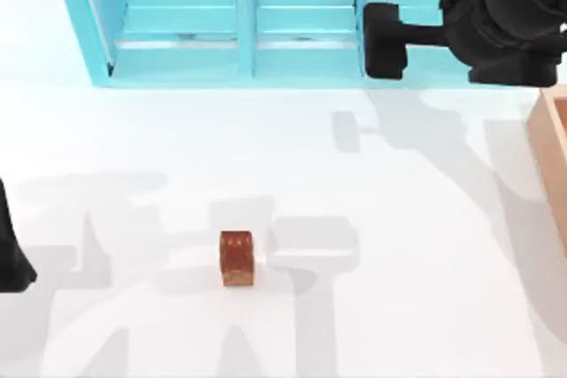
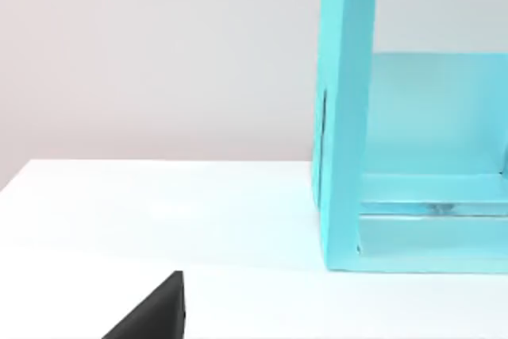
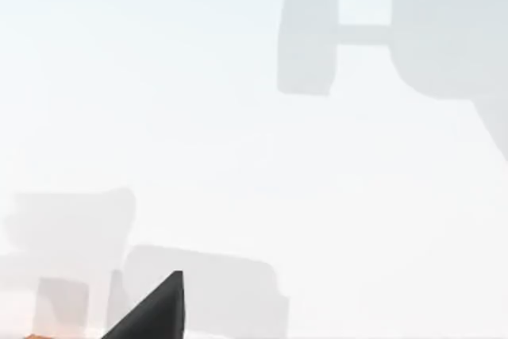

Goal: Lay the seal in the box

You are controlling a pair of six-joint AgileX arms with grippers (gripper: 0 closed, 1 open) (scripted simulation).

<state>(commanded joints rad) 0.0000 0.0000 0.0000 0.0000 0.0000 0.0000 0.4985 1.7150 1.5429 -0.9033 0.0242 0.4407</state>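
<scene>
Seal upright on table, ungrasped, well below-left of right gripper; its finger spread: cannot tell. Box at right edge, near gripper. Left arm parked at left. Grasp, carry, placing all remain.

The seal stands on the table, left of centre toward the near edge, with open surface all round it. Well behind it, along the far edge, sits the shelf unit, its compartments side by side from the left across past the middle. The box lies at the table's right edge (cut off by the top view's border), well apart from the seal. The right arm hangs over the far right corner, in front of the shelf unit's right end. The left arm sits at the left edge, level with the seal.
</scene>
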